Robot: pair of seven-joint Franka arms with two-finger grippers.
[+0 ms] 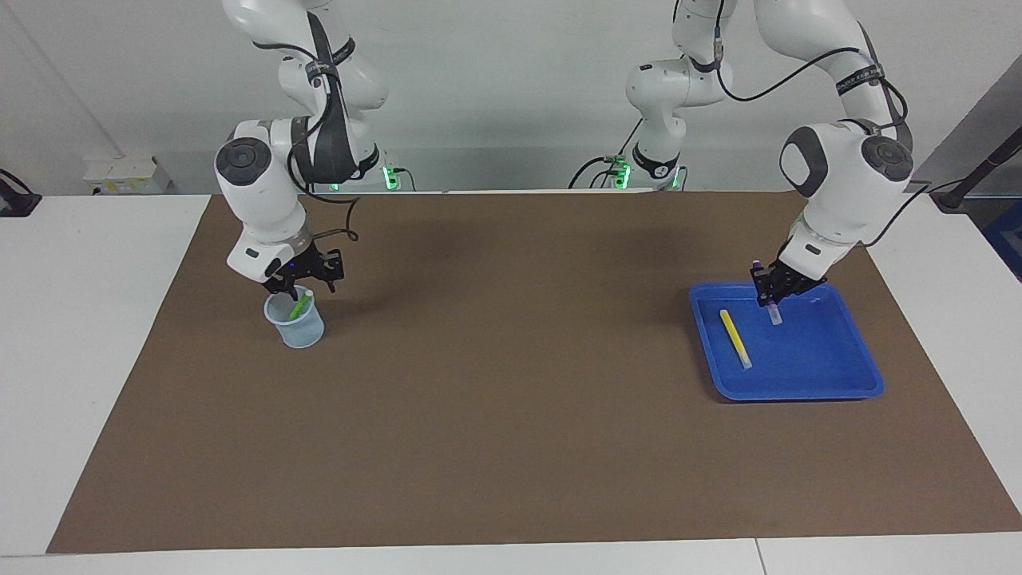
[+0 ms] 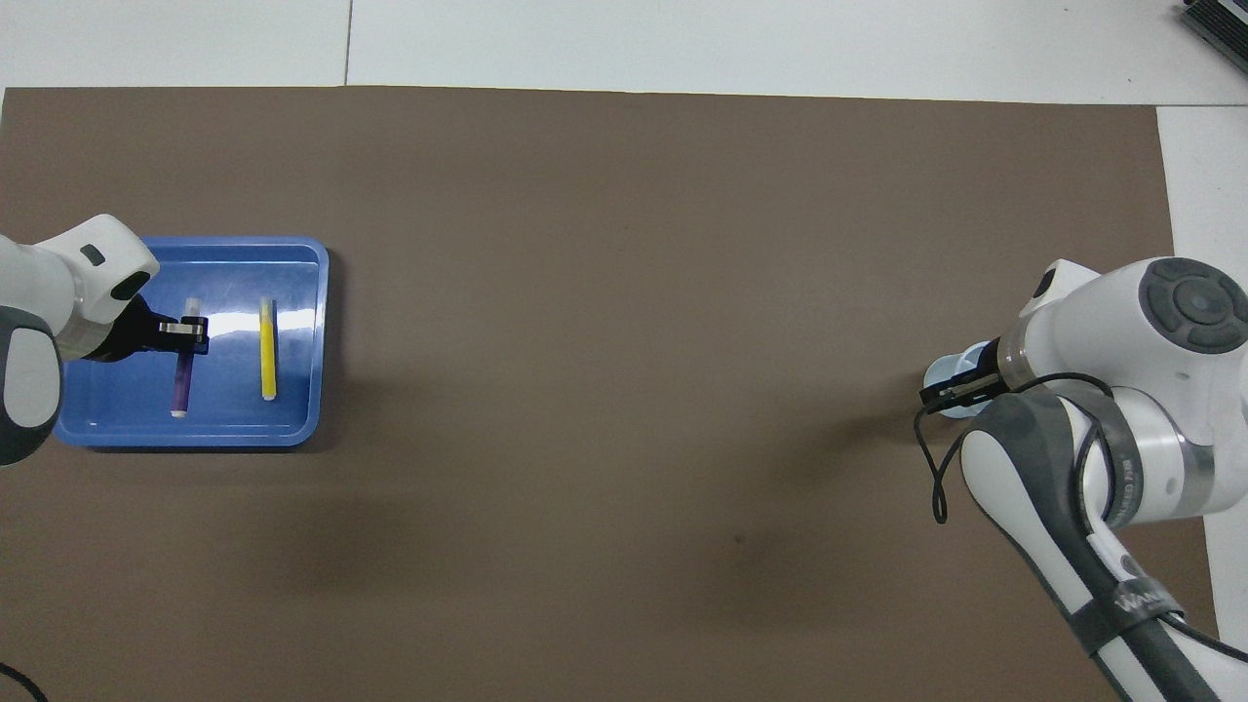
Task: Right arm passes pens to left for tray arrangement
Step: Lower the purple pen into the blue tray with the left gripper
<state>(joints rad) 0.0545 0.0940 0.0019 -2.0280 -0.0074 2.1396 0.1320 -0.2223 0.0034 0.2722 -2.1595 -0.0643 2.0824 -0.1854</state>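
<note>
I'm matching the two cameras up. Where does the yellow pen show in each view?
Facing view: the yellow pen lies in the blue tray, lower right of the picture.
Overhead view: yellow pen in the tray, at the picture's left edge.
Shared landmark: the tray at the left arm's end of the table.

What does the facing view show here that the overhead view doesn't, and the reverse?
Only the facing view: the green pen leaning in the clear plastic cup, with the right gripper at the cup's rim. Only the overhead view: the purple pen seen along its length, roughly parallel to the yellow pen. Both: the left gripper holding the purple pen over the blue tray, where the yellow pen lies.
</note>
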